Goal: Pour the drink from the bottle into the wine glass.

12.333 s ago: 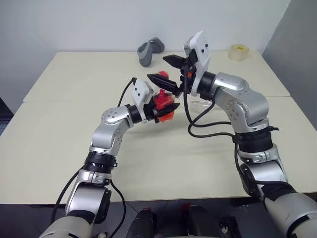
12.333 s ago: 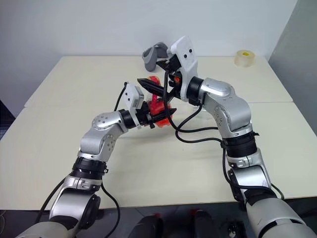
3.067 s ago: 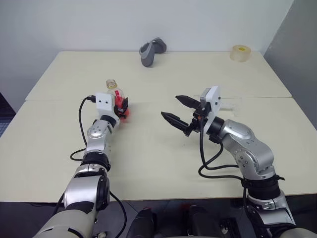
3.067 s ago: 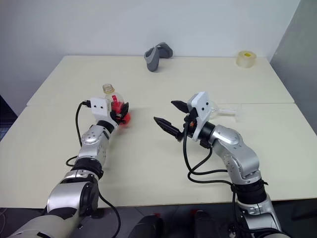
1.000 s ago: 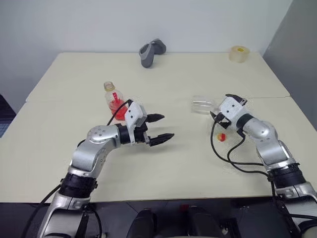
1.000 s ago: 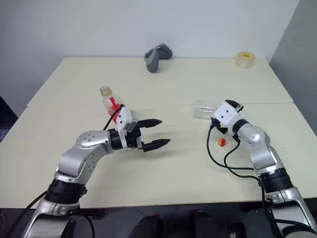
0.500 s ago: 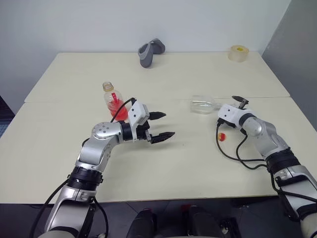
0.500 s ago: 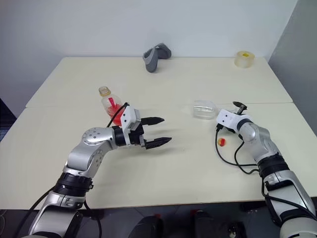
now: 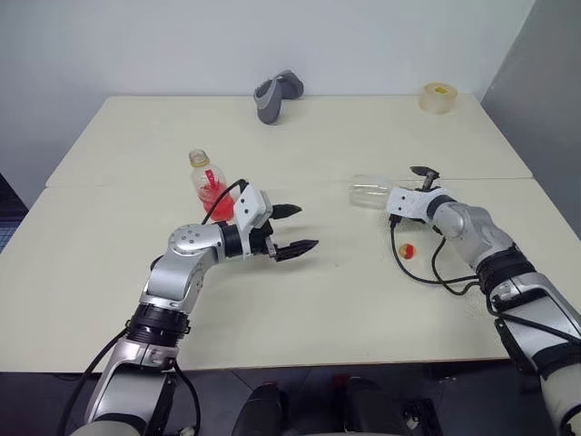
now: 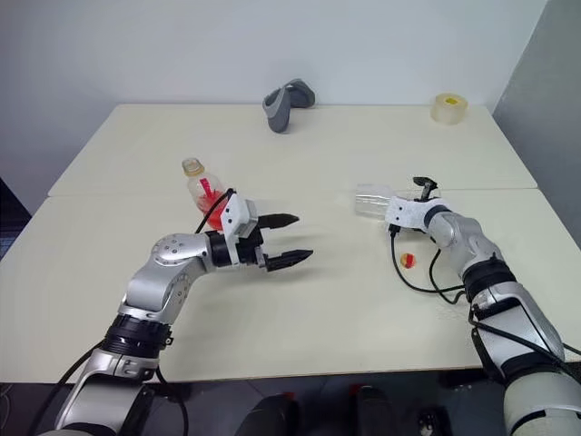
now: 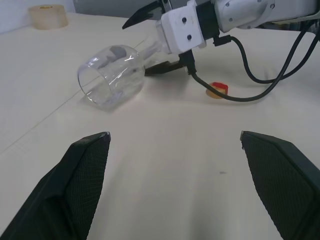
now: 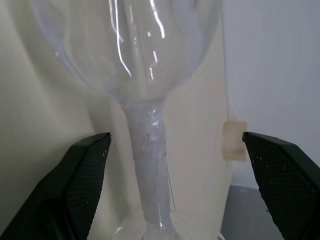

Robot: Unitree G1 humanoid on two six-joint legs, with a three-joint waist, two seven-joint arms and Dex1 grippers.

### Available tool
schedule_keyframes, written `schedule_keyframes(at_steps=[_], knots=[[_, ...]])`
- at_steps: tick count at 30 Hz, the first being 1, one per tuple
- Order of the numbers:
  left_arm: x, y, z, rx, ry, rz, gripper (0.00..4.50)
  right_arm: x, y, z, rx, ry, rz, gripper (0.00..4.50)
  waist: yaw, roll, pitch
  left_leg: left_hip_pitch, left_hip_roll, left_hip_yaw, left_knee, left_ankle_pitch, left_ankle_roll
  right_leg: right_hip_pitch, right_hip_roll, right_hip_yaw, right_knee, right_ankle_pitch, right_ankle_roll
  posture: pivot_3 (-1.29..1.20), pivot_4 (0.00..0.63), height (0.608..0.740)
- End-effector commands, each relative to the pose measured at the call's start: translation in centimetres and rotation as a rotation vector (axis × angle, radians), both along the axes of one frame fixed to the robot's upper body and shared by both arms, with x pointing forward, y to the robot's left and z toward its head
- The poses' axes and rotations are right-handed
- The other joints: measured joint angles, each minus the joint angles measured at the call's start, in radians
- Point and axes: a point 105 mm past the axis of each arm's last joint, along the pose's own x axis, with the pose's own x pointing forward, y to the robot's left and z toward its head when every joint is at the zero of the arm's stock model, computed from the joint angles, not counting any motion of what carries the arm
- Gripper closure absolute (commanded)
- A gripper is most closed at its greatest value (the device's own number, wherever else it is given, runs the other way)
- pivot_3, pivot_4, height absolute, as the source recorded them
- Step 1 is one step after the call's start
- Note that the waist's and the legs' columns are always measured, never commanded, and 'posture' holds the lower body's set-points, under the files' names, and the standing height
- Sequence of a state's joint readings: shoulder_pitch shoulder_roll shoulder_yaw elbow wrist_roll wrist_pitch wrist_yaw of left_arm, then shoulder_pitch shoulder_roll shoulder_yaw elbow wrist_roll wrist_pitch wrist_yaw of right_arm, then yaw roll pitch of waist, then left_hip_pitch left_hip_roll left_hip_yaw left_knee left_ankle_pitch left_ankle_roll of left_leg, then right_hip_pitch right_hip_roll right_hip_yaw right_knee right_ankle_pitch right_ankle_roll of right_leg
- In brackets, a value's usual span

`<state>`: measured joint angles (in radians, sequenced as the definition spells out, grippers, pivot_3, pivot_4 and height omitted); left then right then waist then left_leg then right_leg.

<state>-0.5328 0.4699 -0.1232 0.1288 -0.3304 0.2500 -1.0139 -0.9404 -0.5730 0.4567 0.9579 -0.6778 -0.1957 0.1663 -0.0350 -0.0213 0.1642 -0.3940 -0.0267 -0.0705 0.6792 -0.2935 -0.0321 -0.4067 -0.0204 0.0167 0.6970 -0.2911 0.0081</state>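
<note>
Cream table (image 9: 363,300), white wall (image 9: 136,45), grey partition (image 9: 545,82)

The table (image 9: 363,300) is plain pale cream. On it, the clear bottle (image 9: 207,186) holds a bright red-orange drink (image 9: 216,207) under an open neck. Right of the bottle, the wine glass (image 11: 112,75) is colourless, near a small red-and-yellow cap (image 9: 407,251). Behind the bottle lies a grey object (image 9: 275,94); the tape roll (image 9: 438,96) is pale yellow.
</note>
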Motion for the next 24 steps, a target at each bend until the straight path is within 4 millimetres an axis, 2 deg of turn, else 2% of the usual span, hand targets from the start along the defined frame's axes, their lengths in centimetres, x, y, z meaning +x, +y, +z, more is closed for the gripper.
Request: schedule_keyframes(at_steps=[1,4,13,18,19,21,22,24], knots=[[0.1,-0.1,1.5,-0.015,-0.063,-0.003,0.01,0.5,-1.2,0.7,-0.123,-0.001,-0.016,0.18,0.000,0.000,0.000,0.000,0.000,0.000,0.000,0.000,0.000,0.000,0.000,0.000,0.000,0.000,0.000,0.00,0.150,0.740],[0.2,0.1,1.6,-0.017,-0.063,0.006,0.00,0.5,-1.2,0.6,-0.109,0.019,-0.016,0.88,0.001,0.000,0.000,0.000,0.000,0.000,0.000,0.000,0.000,0.000,0.000,0.000,0.000,0.000,0.000,0.00,0.150,0.740],[0.2,0.0,1.6,-0.026,-0.064,0.017,0.00,0.7,-0.5,0.6,-0.104,0.019,0.006,4.20,-0.001,0.000,0.000,0.000,0.000,0.000,0.000,0.000,0.000,0.000,0.000,0.000,0.000,0.000,0.000,0.00,0.150,0.740],[0.1,0.1,1.5,-0.031,-0.058,0.026,0.00,0.8,-0.3,1.0,-0.125,-0.003,0.016,4.25,-0.002,0.000,0.000,0.000,0.000,0.000,0.000,0.000,0.000,0.000,0.000,0.000,0.000,0.000,0.000,0.00,0.150,0.740],[-0.1,0.2,1.3,-0.023,-0.056,0.030,0.00,1.0,0.1,1.6,-0.130,-0.035,0.031,4.25,-0.002,0.000,0.000,0.000,0.000,0.000,0.000,0.000,0.000,0.000,0.000,0.000,0.000,0.000,0.000,0.00,0.150,0.740],[-0.7,1.5,0.7,-0.011,-0.023,0.058,0.00,1.1,3.3,4.0,-0.032,-0.127,0.142,4.25,-0.005,0.000,0.000,0.000,0.000,0.000,0.000,0.000,0.000,0.000,0.000,0.000,0.000,0.000,0.000,0.00,0.150,0.740],[-1.2,2.6,0.7,-0.023,0.006,0.081,0.00,0.8,5.6,5.0,0.105,-0.150,0.207,4.25,-0.015,0.000,0.000,0.000,0.000,0.000,0.000,0.000,0.000,-0.001,0.000,0.001,0.000,0.000,0.000,0.00,0.150,0.740],[-1.9,4.0,1.0,-0.052,0.026,0.125,0.00,0.3,8.3,5.9,0.318,-0.150,0.281,4.25,-0.041,0.001,0.000,0.000,0.002,0.002,-0.001,0.000,0.000,-0.003,0.001,0.002,0.001,0.000,0.000,0.00,0.150,0.740]])
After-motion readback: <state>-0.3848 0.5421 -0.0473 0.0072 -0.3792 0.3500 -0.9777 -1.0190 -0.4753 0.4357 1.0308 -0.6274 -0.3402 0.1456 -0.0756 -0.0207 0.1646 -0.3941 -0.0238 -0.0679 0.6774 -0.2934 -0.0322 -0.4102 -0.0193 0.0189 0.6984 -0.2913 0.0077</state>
